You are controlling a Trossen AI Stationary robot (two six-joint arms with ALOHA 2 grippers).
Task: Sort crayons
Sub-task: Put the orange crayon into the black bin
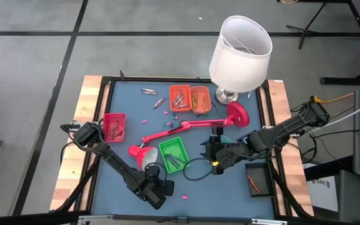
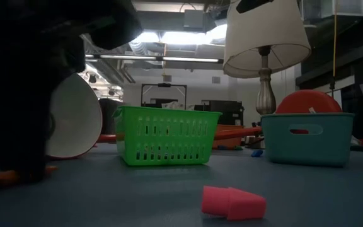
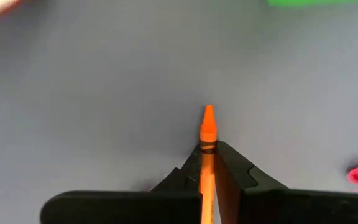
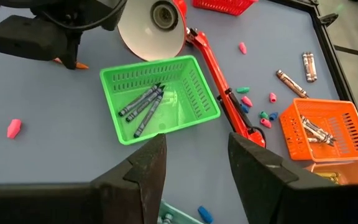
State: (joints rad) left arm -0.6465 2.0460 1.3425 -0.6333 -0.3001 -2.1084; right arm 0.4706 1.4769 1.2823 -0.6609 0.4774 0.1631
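My left gripper (image 1: 159, 191) is near the table's front edge, shut on an orange crayon (image 3: 207, 127). It also shows in the right wrist view (image 4: 48, 34). My right gripper (image 4: 197, 146) is open and empty above the table, right of the green tray (image 1: 172, 155). That tray holds a few dark grey crayons (image 4: 143, 102). Two orange trays (image 1: 189, 98) at the far side hold crayons. A red tray (image 1: 113, 126) stands at the left. Three loose crayons (image 1: 153, 95) lie on the table's far part. My left gripper pinches the orange crayon between its two fingers, and the crayon lies along them. The pointed tip and a short length (image 3: 208, 121) stick out past the fingertips (image 3: 229, 160). The tip is low over the blue table; whether it touches, I cannot tell.
A red desk lamp lies across the middle, its arm (image 1: 183, 127) between the trays and its red shade (image 1: 145, 156) by the green tray. A tall lamp with a white shade (image 1: 240, 45) stands far right. A black tray (image 1: 258, 178) is front right. A pink crayon piece (image 1: 184, 197) lies near front.
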